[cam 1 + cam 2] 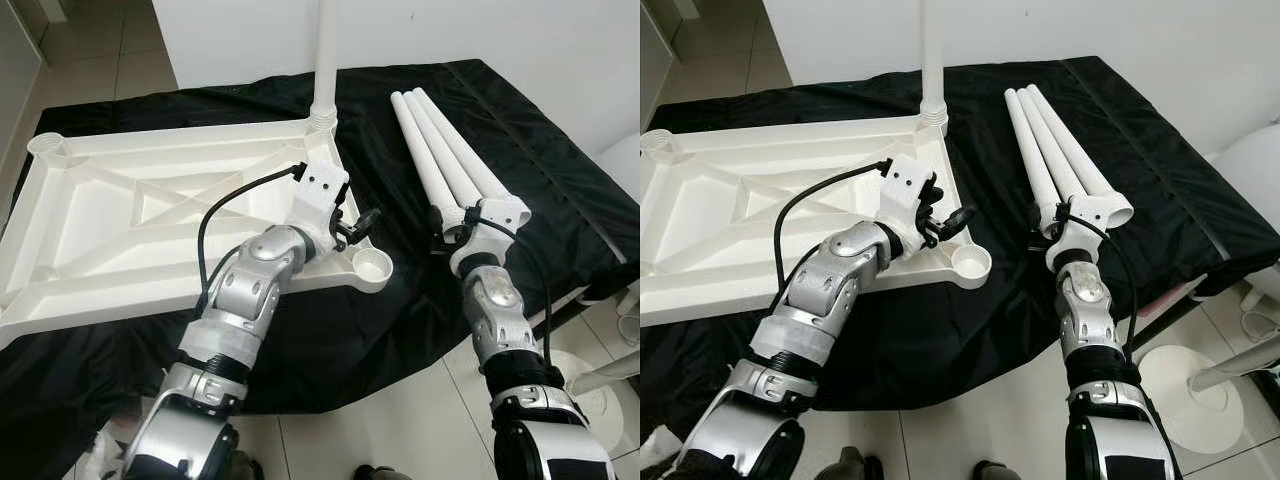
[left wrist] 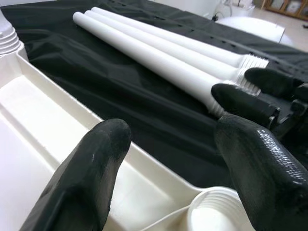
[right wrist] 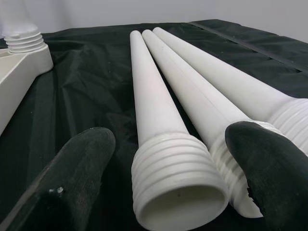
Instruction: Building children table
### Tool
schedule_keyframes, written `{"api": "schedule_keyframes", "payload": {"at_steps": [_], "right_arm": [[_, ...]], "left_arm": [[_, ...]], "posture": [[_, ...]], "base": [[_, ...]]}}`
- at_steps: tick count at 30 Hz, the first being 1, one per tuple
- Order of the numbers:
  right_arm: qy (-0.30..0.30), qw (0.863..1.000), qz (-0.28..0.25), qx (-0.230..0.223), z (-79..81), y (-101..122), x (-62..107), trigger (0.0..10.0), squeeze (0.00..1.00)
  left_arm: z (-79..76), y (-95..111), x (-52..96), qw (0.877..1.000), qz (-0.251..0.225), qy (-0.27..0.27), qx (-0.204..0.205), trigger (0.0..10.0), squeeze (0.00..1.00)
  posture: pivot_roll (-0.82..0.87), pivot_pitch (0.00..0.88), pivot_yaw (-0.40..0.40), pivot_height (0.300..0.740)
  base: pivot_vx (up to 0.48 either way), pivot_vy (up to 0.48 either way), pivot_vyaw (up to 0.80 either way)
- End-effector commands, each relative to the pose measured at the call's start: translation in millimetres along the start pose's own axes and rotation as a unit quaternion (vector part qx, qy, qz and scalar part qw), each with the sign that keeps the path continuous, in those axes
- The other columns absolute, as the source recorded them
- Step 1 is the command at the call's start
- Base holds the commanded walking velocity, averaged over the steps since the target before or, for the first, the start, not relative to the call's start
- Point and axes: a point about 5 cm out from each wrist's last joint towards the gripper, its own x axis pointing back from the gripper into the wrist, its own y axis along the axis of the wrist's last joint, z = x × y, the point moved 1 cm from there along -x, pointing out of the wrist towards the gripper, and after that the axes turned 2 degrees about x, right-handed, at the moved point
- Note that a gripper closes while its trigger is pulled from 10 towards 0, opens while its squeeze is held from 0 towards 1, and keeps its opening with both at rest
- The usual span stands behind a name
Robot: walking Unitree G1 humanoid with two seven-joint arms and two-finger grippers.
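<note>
Lying inverted on the black cloth (image 1: pixel 420 300), the tabletop (image 1: pixel 120 230) has one mounted leg (image 1: pixel 325 60) cut off above. Left gripper (image 1: pixel 362 222), spread, hovers over its corner socket (image 1: pixel 373 266). Beside it, right gripper (image 3: pixel 163 192), spread, straddles the nearest of three loose legs (image 1: pixel 445 155).

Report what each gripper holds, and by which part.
Nothing held. The right gripper is open around the threaded end of a table leg; the left gripper is open over the tabletop corner.
</note>
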Motion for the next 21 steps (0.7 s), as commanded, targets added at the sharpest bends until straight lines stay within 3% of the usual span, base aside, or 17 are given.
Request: {"api": "schedule_keyframes", "payload": {"at_steps": [1,9,21], "right_arm": [[0.002,1.0,0.017,0.0,-2.1,-4.8,-0.7,10.0,0.0],[0.017,0.999,0.036,0.003,-1.9,-6.0,-7.9,10.0,0.0],[0.038,0.998,0.045,0.016,1.1,-5.3,-13.5,10.0,0.0]], "left_arm": [[0.8,-1.4,1.9,1.0,0.0,0.02,0.013,10.0,0.0],[-6.7,-0.4,4.8,1.0,-0.001,0.017,-0.012,10.0,0.0],[-8.5,7.5,7.1,1.0,-0.004,0.029,-0.009,10.0,0.0]], "posture": [[0.05,0.118,-0.006,0.74],[0.09,0.165,-0.019,0.74],[0.1,0.258,-0.012,0.74]], "base": [[0.0,0.0,0.0],[0.0,0.0,0.0],[0.0,0.0,0.0]]}}
